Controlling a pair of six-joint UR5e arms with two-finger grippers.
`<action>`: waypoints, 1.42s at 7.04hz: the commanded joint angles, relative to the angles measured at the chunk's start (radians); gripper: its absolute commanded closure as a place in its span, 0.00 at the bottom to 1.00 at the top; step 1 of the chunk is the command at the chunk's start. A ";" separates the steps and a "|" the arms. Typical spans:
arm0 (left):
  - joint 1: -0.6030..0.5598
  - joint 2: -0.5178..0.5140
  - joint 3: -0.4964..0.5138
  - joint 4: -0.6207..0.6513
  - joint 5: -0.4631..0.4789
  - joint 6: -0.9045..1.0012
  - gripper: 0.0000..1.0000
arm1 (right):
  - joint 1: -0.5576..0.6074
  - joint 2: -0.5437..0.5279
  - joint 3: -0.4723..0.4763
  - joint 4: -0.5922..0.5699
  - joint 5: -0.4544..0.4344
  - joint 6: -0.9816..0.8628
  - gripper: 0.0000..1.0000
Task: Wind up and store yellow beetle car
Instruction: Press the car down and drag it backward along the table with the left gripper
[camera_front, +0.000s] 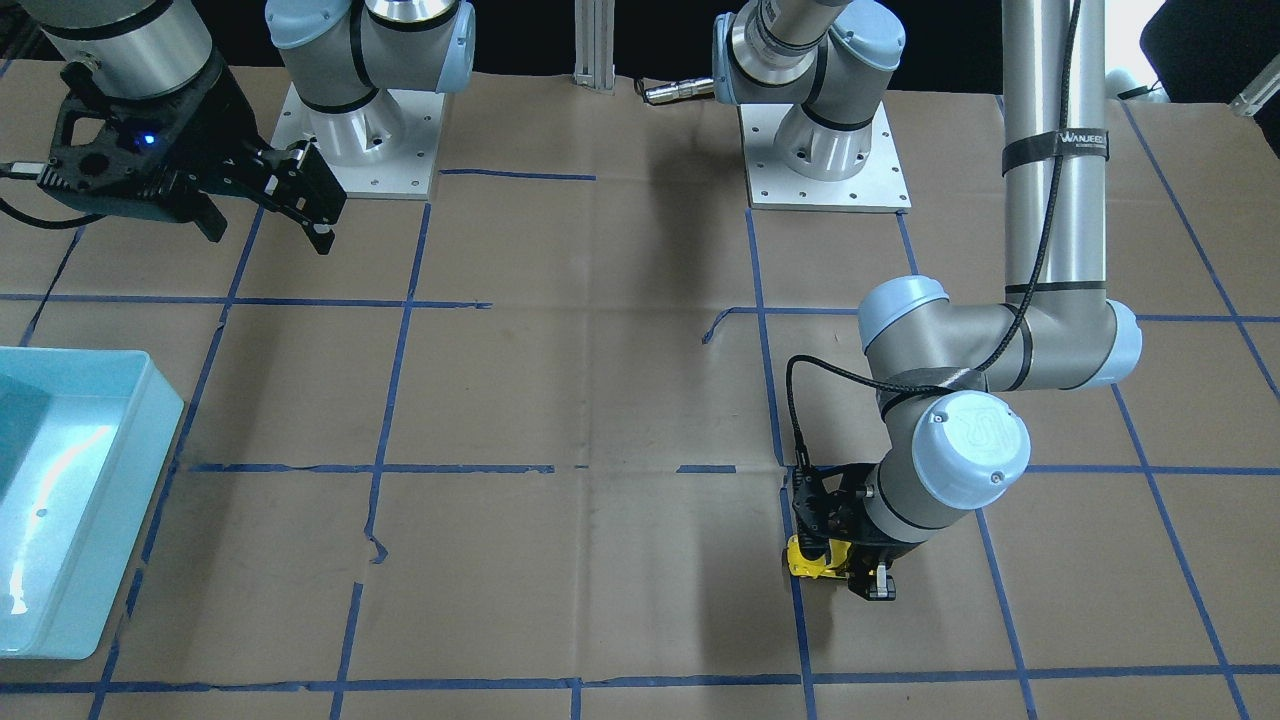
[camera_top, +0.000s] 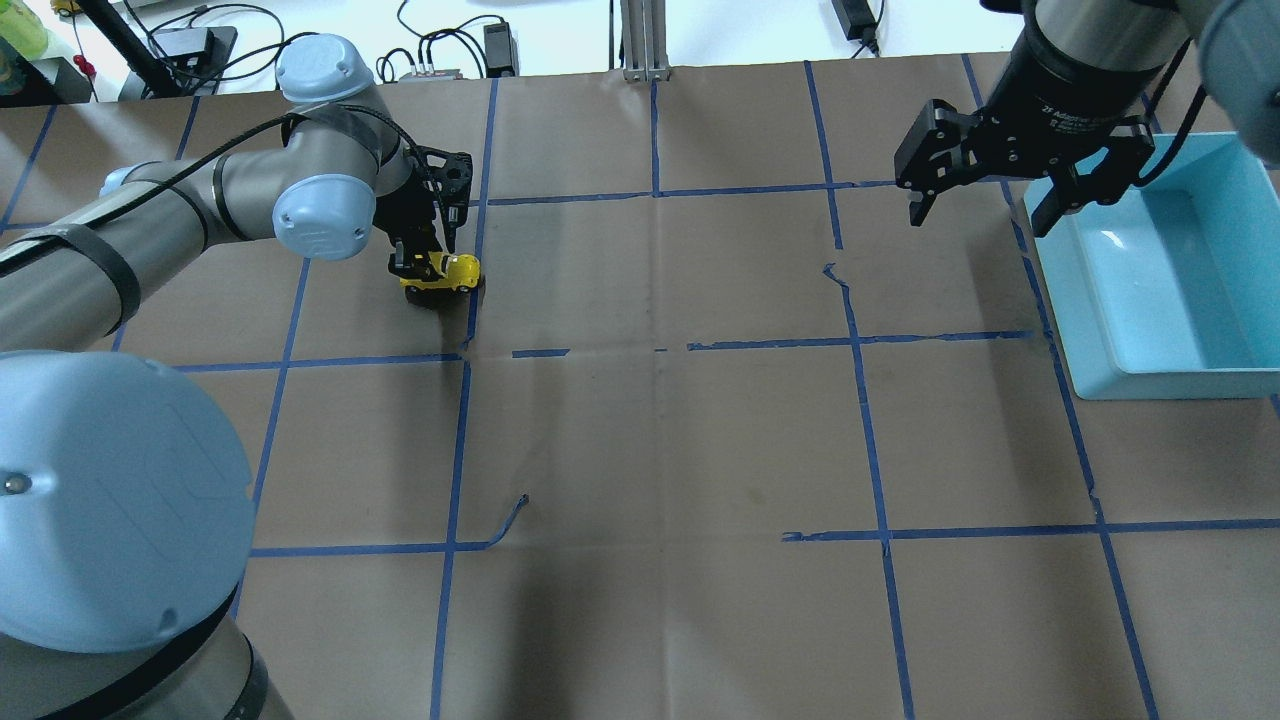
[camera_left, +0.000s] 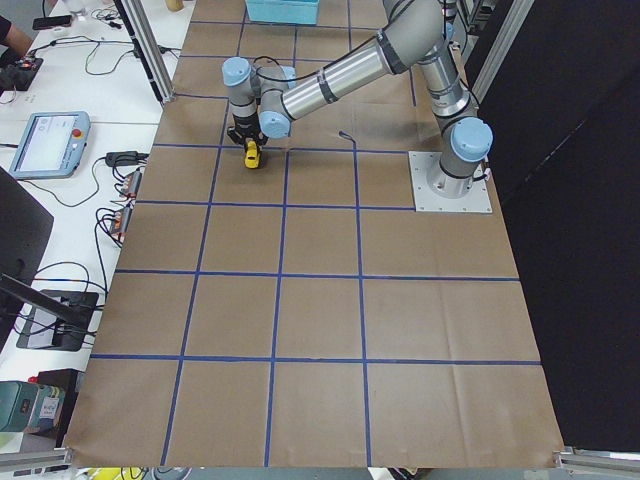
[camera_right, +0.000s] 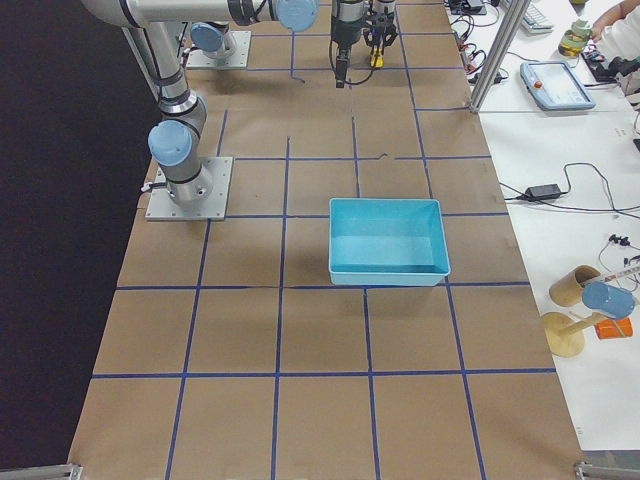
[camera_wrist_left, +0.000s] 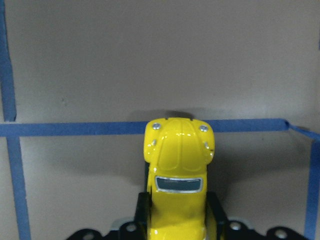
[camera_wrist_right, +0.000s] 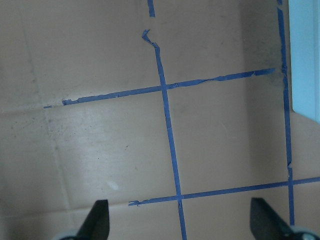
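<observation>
Yellow beetle car (camera_wrist_left: 178, 190): there it is, pinched at its rear half, nose poking forward over a blue tape line (camera_wrist_left: 75, 128). It sits low at the worktop, and whether the wheels touch I cannot tell.
Left gripper (camera_top: 422, 270): pointing straight down, black fingers (camera_wrist_left: 143, 212) closed against both flanks of the car.
Left arm: long links stretched far out from the base, wrist folded down at the end, a black cable looping alongside.
Right gripper (camera_top: 980, 218): fingers spread wide, nothing between them, aimed down at bare paper and a tape crossing.
Right arm: held high off the worktop, wrist upright, hanging near the bin's side and not over it.
Light-blue bin (camera_top: 1150, 380): on the robot's right side of the worktop, well apart from the car.
Worktop (camera_top: 650, 450): brown paper, gridded with blue tape, the tape torn in places.
</observation>
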 joint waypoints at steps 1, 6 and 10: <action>0.001 -0.004 -0.004 0.000 0.000 -0.006 0.99 | 0.000 0.001 0.001 -0.001 0.002 0.001 0.00; 0.009 -0.015 -0.004 0.003 -0.002 -0.003 0.99 | 0.000 0.001 0.001 -0.009 0.002 0.001 0.00; 0.042 -0.016 -0.004 0.005 -0.003 0.017 0.99 | 0.000 0.001 0.001 -0.009 0.002 0.003 0.00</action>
